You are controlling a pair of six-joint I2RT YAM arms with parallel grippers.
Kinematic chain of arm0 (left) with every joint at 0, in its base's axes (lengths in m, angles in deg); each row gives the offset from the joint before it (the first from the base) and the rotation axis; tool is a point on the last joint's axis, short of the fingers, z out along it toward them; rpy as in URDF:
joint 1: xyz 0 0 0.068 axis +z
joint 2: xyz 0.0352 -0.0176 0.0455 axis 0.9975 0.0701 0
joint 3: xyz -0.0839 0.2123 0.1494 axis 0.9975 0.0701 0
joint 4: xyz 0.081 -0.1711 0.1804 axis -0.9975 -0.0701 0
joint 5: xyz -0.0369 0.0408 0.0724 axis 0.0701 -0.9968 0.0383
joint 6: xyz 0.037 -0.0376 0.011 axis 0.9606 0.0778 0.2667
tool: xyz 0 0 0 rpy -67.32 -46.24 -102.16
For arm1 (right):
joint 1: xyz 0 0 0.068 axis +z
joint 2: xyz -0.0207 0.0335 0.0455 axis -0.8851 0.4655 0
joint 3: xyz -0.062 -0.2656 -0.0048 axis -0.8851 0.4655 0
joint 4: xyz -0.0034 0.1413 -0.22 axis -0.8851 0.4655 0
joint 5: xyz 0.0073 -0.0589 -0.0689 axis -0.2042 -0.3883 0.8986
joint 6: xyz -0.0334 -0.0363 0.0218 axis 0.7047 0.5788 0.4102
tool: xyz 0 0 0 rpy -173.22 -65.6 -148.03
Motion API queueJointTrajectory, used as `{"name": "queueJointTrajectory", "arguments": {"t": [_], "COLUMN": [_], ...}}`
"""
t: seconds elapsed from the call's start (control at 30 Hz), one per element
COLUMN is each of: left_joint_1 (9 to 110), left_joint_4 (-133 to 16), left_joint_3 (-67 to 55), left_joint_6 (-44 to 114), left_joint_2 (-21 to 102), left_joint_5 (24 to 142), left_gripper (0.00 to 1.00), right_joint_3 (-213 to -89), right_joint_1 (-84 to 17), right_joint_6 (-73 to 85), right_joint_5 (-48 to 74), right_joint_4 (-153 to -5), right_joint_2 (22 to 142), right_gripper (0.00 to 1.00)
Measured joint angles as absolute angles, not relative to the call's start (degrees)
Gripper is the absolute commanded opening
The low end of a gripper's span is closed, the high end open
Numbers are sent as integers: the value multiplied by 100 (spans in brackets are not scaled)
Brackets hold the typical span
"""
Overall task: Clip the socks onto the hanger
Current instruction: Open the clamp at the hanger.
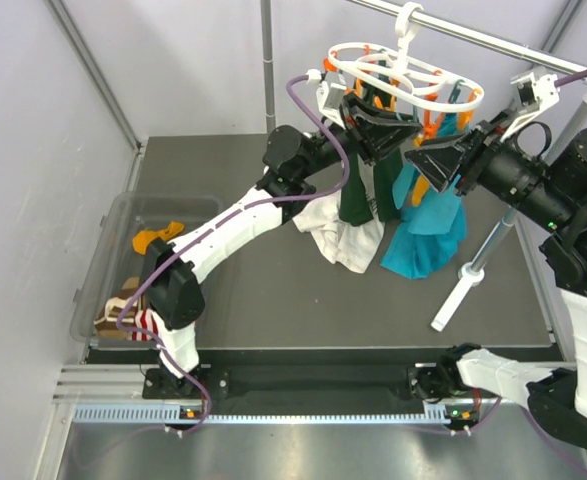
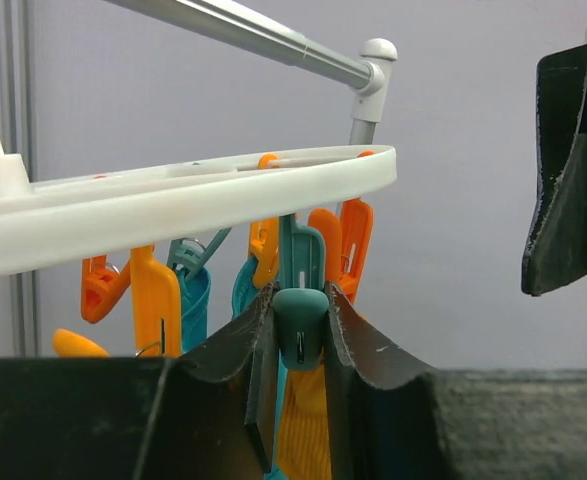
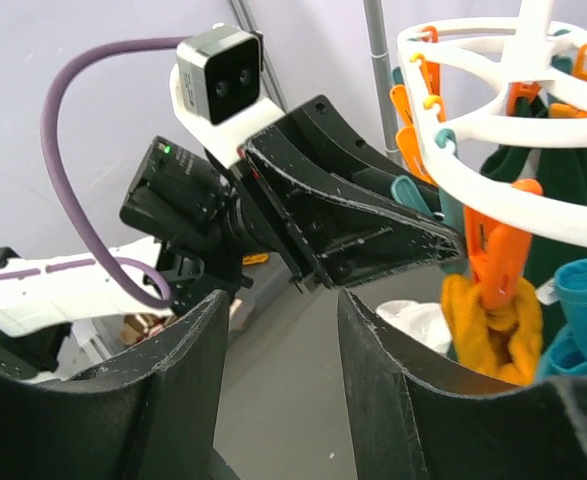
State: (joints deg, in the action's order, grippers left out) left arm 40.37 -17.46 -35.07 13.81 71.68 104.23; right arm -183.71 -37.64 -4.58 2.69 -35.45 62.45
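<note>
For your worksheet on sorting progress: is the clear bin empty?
Not empty: an orange sock and striped socks lie inside the clear bin.

I am working in a robot lab cell: panel walls (image 1: 33,200) are enclosing the dark table (image 1: 273,300), an aluminium rail (image 1: 303,412) is fronting it.

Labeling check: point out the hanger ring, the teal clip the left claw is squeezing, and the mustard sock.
hanger ring (image 2: 223,195), left wrist view, front rim.
teal clip (image 2: 301,318), left wrist view, handle end.
mustard sock (image 3: 473,330), right wrist view, bunched fold.
</note>
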Motion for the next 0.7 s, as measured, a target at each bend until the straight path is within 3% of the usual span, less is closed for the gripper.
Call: {"name": "queueJointTrajectory", "arguments": {"t": [0.23, 0.7], "left_joint_1": [3832, 3224], "left_joint_4": [-2021, -3427], "left_joint_3": [-3509, -3511], "left_joint_6": [1774, 3265], "left_joint_2": [7177, 6707], "left_joint_5": [10107, 9204], "left_gripper": [6, 2], "right_joint_3": [-18281, -18670], "right_joint_1": [-3764, -3729], "right_joint_6": [-726, -202], "right_joint_5": [210, 1202], "right_joint_4": [-3844, -3617], "right_joint_2": [6414, 6908], "right_gripper": [45, 44]}}
